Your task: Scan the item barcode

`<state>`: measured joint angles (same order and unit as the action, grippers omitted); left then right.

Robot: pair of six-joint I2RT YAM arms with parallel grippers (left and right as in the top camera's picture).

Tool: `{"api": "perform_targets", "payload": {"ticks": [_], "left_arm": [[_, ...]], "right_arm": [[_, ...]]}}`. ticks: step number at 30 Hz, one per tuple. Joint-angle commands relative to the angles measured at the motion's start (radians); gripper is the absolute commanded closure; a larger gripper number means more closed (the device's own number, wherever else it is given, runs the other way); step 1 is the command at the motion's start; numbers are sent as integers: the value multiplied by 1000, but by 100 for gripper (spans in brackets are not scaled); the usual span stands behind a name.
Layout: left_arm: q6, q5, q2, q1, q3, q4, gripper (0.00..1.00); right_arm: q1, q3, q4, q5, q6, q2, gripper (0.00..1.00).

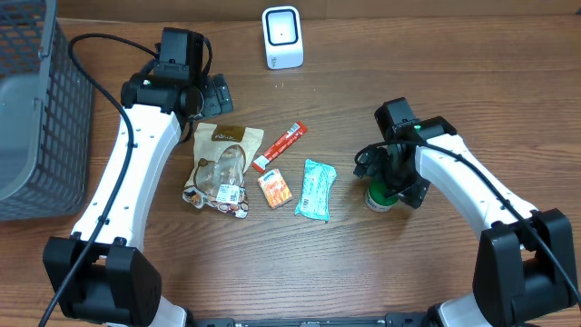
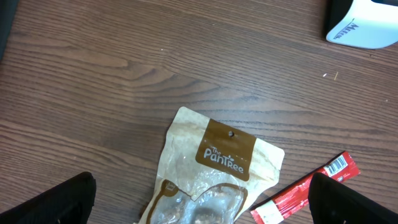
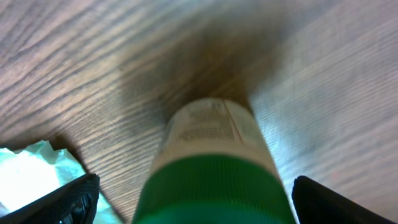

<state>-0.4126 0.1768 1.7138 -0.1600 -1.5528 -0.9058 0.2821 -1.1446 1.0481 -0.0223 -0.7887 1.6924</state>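
Green-capped bottle (image 3: 214, 149) centred within right end effector (image 3: 193, 190), jaws spread.

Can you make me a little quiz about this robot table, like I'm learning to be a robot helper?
1. True or false: the white scanner lies inside the grey basket.
2. What is between the right gripper's fingers? A) the red stick packet B) the green-capped bottle C) the teal packet
3. Fill in: the snack bag's brown label reads "The ____".
Key: 1 false; 2 B; 3 Pantree.
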Motion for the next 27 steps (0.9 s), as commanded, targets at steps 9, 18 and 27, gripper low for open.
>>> {"api": "perform_targets", "payload": {"ticks": [9,18,27], "left_arm": [[-6,6,-1,-2,-13,1,0],[-6,6,-1,-2,-13,1,0],[-6,6,-1,-2,-13,1,0]], "right_arm": [[-3,-3,13,-114,-275,-16,0],[-3,0,51,-128,-600,-15,0],[-3,1,35,-14,-640,-15,12]]}}
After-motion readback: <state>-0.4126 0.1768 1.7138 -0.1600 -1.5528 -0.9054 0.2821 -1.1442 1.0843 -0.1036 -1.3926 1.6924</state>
